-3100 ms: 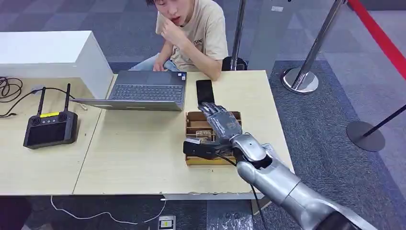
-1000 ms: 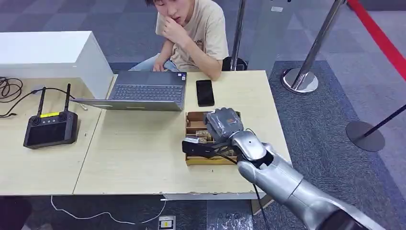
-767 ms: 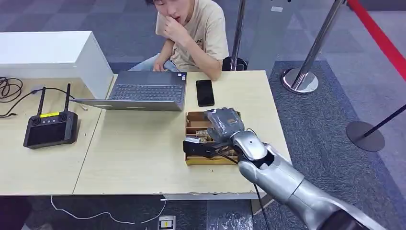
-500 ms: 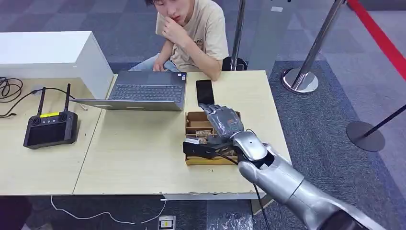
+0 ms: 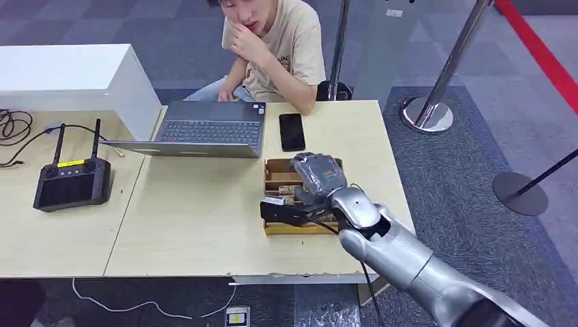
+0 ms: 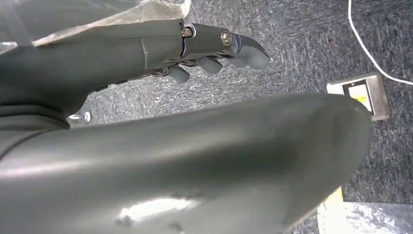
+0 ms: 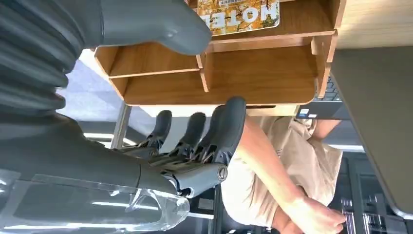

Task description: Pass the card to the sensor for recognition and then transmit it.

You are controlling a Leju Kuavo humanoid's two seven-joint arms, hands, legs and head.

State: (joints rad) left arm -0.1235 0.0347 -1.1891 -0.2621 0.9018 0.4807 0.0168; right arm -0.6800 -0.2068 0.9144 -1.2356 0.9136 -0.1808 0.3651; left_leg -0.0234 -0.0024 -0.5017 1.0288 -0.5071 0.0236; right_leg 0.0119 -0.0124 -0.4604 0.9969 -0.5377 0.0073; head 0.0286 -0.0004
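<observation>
Card (image 7: 238,14) flat in the wooden tray (image 7: 263,78), just beyond the empty, loosely spread right hand (image 5: 315,176).

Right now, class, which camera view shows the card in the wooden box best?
The right wrist view: the card lies close, its printed letters readable, in the wooden box. The head view shows it small, partly behind the right hand. The left wrist view faces the floor.

Silver arm (image 5: 409,262), grey ribbed hand (image 5: 317,174)

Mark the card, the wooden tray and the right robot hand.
card (image 7: 238,14): right wrist view, its printed face.
wooden tray (image 7: 263,73): right wrist view, floor of a bare compartment.
right robot hand (image 5: 317,176): head view, back of hand.
</observation>
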